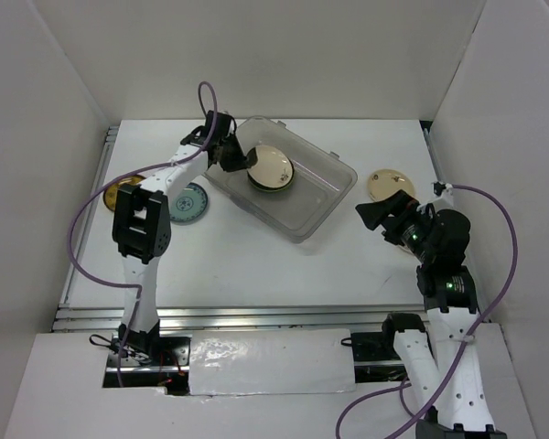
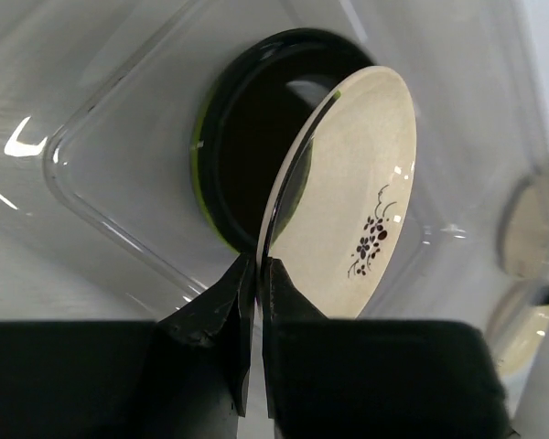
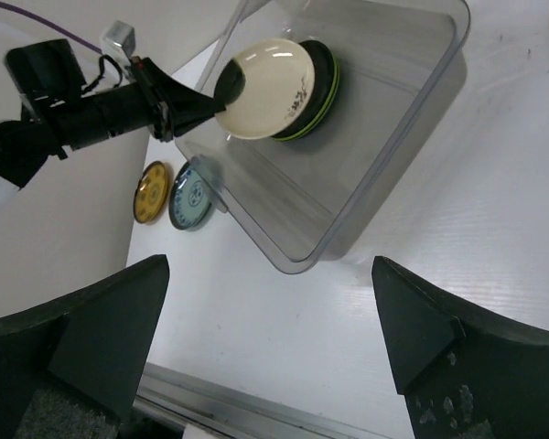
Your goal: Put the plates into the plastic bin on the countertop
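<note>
Pinching the rim of a tilted cream plate point(image 2: 357, 201), our left gripper point(image 2: 256, 274) holds it inside the plastic bin point(image 1: 320, 215) over a black plate point(image 2: 247, 155) — right gripper point(image 1: 377, 208) spread wide beside the bin, near a second cream plate point(image 1: 389, 183). Teal plate point(image 1: 194, 201) and golden-brown plate point(image 1: 123, 192) lie left on the countertop point(image 1: 256, 265), partly behind our left arm.

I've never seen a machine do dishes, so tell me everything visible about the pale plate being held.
The cream plate is small, round and glossy, like glazed ceramic, with a small dark flower sprig painted inside. The left gripper pinches its rim, jaws nearly shut. It hangs tilted inside the clear plastic bin, over a black plate lying flat in it; whether they touch is unclear.
</note>
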Action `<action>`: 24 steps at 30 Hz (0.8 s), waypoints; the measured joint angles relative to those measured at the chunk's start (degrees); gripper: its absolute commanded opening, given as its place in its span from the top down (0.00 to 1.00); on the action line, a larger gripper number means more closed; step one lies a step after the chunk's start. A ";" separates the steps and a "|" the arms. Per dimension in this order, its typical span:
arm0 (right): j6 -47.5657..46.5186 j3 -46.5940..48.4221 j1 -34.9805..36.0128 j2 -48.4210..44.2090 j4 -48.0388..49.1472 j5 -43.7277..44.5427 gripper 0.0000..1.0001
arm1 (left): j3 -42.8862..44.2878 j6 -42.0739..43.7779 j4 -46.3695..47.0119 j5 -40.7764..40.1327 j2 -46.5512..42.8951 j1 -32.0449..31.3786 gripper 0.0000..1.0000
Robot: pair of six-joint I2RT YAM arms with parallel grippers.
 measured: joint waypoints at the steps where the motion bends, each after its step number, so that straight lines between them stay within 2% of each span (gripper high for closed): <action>1: -0.26 0.00 -0.92 -0.20 -0.28 -0.55 0.00 | 0.02 0.26 -0.28 0.09 0.92 0.17 1.00; 2: -0.61 0.02 -1.92 -0.28 -0.55 -1.42 0.00 | 0.33 0.33 -0.76 0.11 1.90 0.33 0.91; 4: -1.01 0.02 -3.04 -0.33 -0.90 -2.51 0.00 | 0.98 0.44 -1.29 0.15 3.43 0.50 0.62; 5: -1.07 0.02 -3.30 -0.35 -1.03 -2.89 0.00 | 1.36 0.63 -1.60 0.35 3.85 0.55 0.02; 12: -0.24 -2.34 -4.35 -1.62 0.33 -4.33 0.00 | 2.95 0.72 -0.70 1.05 2.29 0.50 0.01; 16: 3.43 -6.95 -5.51 -0.61 0.72 -1.68 0.00 | 2.25 1.90 -2.75 -0.76 -3.91 -0.09 0.01; 19: 7.98 -10.51 -6.01 -0.09 0.70 7.37 0.00 | -2.80 3.41 -5.16 -5.44 -15.21 -1.92 0.01; 24: 16.81 -15.19 -7.17 1.18 0.94 22.86 0.00 | -15.45 6.86 -7.61 -8.61 -41.44 -6.75 0.01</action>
